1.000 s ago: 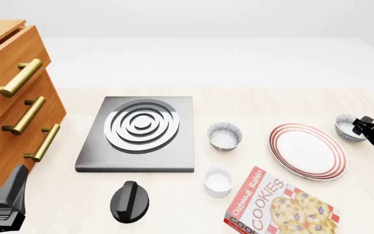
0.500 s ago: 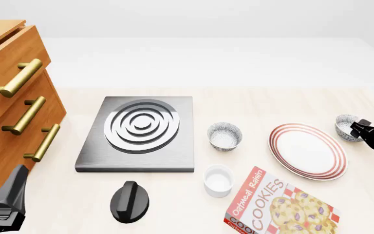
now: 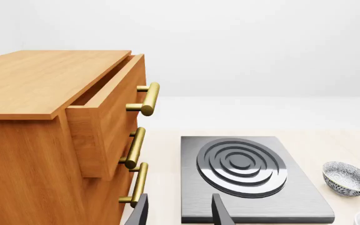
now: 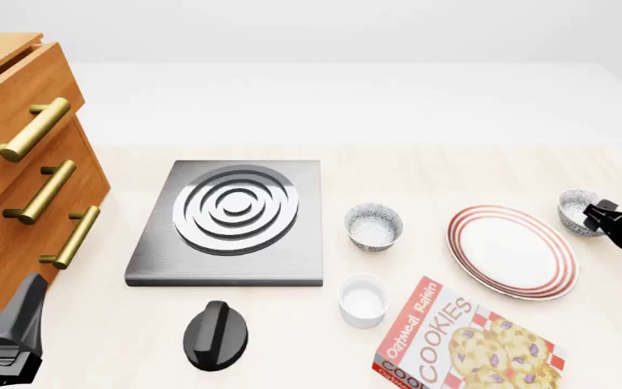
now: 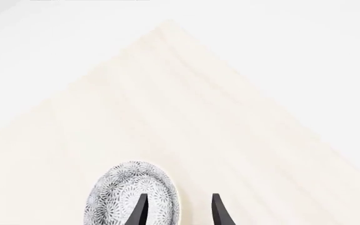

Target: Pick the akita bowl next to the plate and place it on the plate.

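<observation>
The right claw (image 4: pixel 619 212) is hovering at the far right side of the table (image 4: pixel 419 166), its two dark fingers standing apart. In the right wrist view one finger (image 5: pixel 140 210) is lying over the inside of the akita bowl (image 5: pixel 131 193) while the other is sitting just outside its rim, so the bowl's wall is lying between them; whether they are touching it cannot be told. The bowl is resting on the table just to the right of the plate (image 4: pixel 512 251), close beside its rim but not on it.

The left claw (image 3: pixel 178 212) is waiting low at the near left, fingers apart and holding nothing, beside a wooden drawer cabinet (image 4: pixel 19 162) with brass handles.

The table is showing a pale, light wood surface, and a plain white wall is standing behind it. A grey stove burner plate (image 4: pixel 236 219) is lying left of centre, a second speckled bowl (image 4: pixel 374 225) is sitting between it and the plate, and a white ramekin (image 4: pixel 363 300), a black knob (image 4: pixel 216 335) and a cookie box (image 4: pixel 468 344) are lying nearer.

The akita bowl is appearing small and round, with a fine grey-speckled pattern.
</observation>
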`<state>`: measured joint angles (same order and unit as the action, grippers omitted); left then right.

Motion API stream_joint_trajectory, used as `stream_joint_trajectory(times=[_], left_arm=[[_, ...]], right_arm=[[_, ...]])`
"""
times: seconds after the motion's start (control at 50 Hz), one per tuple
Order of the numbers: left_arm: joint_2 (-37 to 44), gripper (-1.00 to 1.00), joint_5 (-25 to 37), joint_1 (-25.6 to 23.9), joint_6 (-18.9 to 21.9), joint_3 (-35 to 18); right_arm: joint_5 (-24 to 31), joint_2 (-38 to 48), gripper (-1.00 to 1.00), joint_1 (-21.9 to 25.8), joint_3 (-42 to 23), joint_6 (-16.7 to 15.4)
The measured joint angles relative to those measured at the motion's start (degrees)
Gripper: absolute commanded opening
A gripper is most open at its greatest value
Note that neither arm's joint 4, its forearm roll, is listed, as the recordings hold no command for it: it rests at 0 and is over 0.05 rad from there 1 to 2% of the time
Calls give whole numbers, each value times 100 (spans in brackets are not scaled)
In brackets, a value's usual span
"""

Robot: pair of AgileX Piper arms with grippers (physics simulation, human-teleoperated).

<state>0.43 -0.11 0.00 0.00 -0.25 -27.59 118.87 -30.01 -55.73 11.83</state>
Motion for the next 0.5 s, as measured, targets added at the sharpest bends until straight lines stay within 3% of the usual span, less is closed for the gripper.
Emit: stream_joint_trajectory(times=[0.12, 0.14, 0.5], left_arm=[[0, 100, 0, 0, 0, 0], [0, 100, 0, 0, 0, 0], [0, 100, 0, 0, 0, 0]], right_arm=[[-5, 25, 100, -40, -5, -47], [-5, 29, -100, -47, -7, -54], [-47, -15, -100, -48, 15, -84]])
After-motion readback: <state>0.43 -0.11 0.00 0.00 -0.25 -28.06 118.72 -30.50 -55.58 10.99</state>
